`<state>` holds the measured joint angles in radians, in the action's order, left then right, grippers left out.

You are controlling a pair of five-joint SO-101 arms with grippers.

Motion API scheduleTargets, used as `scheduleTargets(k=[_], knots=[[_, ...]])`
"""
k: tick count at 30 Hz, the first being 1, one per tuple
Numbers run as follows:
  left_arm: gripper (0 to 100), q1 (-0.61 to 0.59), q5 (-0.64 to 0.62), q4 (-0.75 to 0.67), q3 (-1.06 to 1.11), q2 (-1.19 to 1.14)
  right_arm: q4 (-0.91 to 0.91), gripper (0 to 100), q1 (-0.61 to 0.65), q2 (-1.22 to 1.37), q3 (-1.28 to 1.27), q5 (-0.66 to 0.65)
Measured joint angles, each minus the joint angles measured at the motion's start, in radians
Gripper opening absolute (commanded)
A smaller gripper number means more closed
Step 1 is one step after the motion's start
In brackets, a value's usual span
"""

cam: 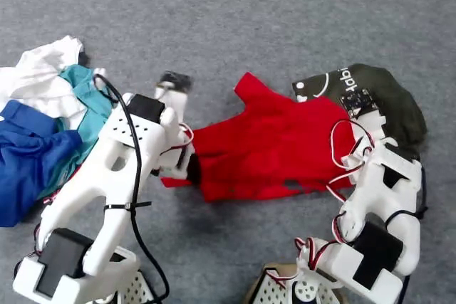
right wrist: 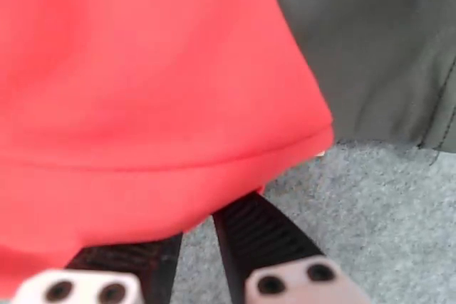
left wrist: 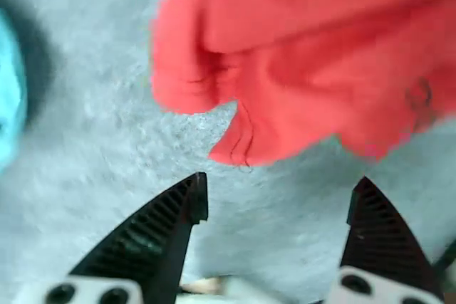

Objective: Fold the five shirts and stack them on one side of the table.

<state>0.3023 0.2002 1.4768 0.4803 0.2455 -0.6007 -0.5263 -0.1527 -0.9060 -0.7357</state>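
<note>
Left pincer (left wrist: 281, 179) is gaping wide just short of the red shirt (cam: 271, 147). Right pincer (right wrist: 210, 226) is nipping its hem. It's lying loosely spread mid-worktop (cam: 228, 33), touching the dark shirt (cam: 385, 97). Three more are sitting in a heap (cam: 43, 119), so seemingly nothing is stacked yet.

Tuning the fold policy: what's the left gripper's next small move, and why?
Probably ease the left gripper forward onto the red shirt edge. Its jaws stand open over bare table, just short of the cloth, while the right gripper pinches the shirt's far side.
</note>
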Motion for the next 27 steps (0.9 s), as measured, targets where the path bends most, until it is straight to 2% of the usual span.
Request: scheduleTargets(k=[2,5,7,9,16,21,27], knots=[[32,-0.005,0.189,-0.003,0.037,-0.008,0.0,0.3,0.0,0.0,0.0,0.0],[32,-0.052,0.466,-0.091,0.1,-0.009,0.0,0.3,0.0,0.0,0.0,0.0],[32,-0.068,0.601,-0.143,0.137,-0.014,0.0,0.3,0.0,0.0,0.0,0.0],[32,-0.074,0.681,-0.203,0.169,-0.014,0.0,0.3,0.0,0.0,0.0,0.0],[32,-0.074,0.724,-0.361,0.235,-0.014,0.0,0.3,0.0,0.0,0.0,0.0],[31,-0.041,0.724,-0.41,0.282,-0.014,0.0,0.3,0.0,0.0,0.0,0.0],[18,0.02,0.724,-0.41,0.288,-0.014,0.0,0.3,0.0,0.0,0.0,0.0]])
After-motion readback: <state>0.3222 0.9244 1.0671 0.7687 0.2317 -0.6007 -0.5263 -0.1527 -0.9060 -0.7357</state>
